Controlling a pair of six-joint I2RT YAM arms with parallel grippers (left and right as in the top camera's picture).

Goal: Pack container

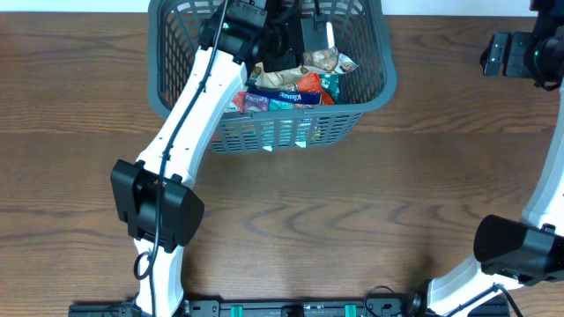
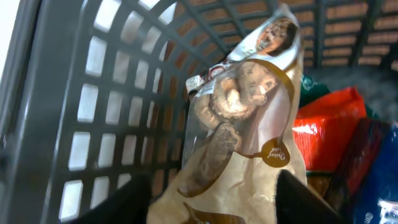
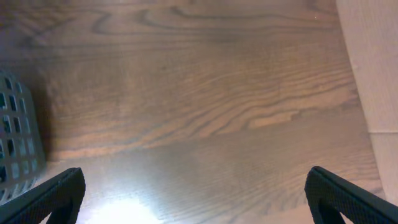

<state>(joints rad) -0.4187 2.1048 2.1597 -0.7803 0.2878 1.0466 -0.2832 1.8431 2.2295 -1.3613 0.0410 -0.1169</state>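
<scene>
Finding 1, nearest. My left end effector (image 2: 212, 180) is inside the container (image 2: 93, 93), low against its lattice wall. Its fingers stand about half open, one at each lower corner of the left wrist view. A dried-mushroom packet (image 2: 242, 124) fills the gap between them. I cannot tell whether the fingers press on the packet or merely flank it.

Finding 2, the governing relation. The packet's long axis runs straight out from the wrist, away from me between the two fingers, with a slight lean toward the right finger. Its clear window faces the camera. The lattice wall lies just beside it on the left. In my judgement a release would let it settle along that axis, on the goods below.

Finding 3, farther in. A red packet (image 2: 326, 127) and a blue packet (image 2: 379, 180) lie to the right of the mushroom packet. The overhead view shows several packets already heaped in the container, which sits at the far middle of the worktop (image 3: 205, 93).

Finding 4, farthest. My right end effector (image 3: 194, 177) hangs over bare worktop, wide and holding nothing, well apart from the container. Only a corner of the container shows at the left edge of its view. The left arm is plainly the nearer.
</scene>
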